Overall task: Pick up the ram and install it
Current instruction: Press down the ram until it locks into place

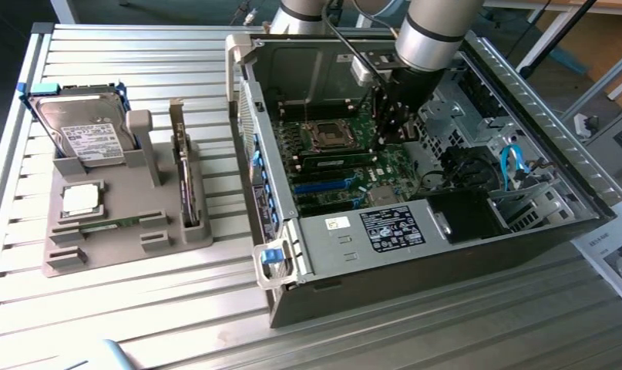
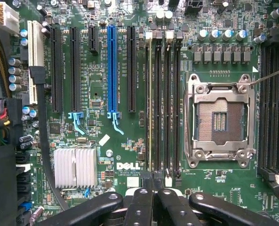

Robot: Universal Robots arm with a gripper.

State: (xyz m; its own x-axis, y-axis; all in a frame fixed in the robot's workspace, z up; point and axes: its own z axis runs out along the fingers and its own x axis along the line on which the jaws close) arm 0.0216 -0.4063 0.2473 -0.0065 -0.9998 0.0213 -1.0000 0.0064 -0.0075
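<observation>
Slatted metal tabletop [image 1: 136, 308] carries two things in the exterior view. An open computer case [image 1: 516, 231] lies on its side towards that view's right, and a grey parts holder [image 1: 74, 258] sits towards its left. The holder has a hard drive [image 1: 85, 131] standing in it and a square processor [image 1: 82, 199] lying flat. The arm [image 1: 434, 31] reaches down into the case, over the motherboard [image 2: 101, 155].

In the wrist view the gripper [image 2: 153, 200] hangs directly over the bank of long memory slots beside the empty processor socket [image 2: 220, 120]. Its jaws are drawn together, with no gap between the fingertips. The ram [image 2: 151, 103] appears edge-on as a thin pale-green line standing in one of those slots. It runs the length of the slot, with its near end just under the closed jaws. Whether the jaws pinch that end, press on it or merely hover above it cannot be told.

Judging by this, the pick-up and carry are done and the stick is already in its slot, so the task looks far along. Whether it is pushed fully home is unclear, because the latches at the slot ends are too small to read. A thin greenish strip [image 1: 113, 224] also lies in a groove of the holder, and what it is cannot be made out.
</observation>
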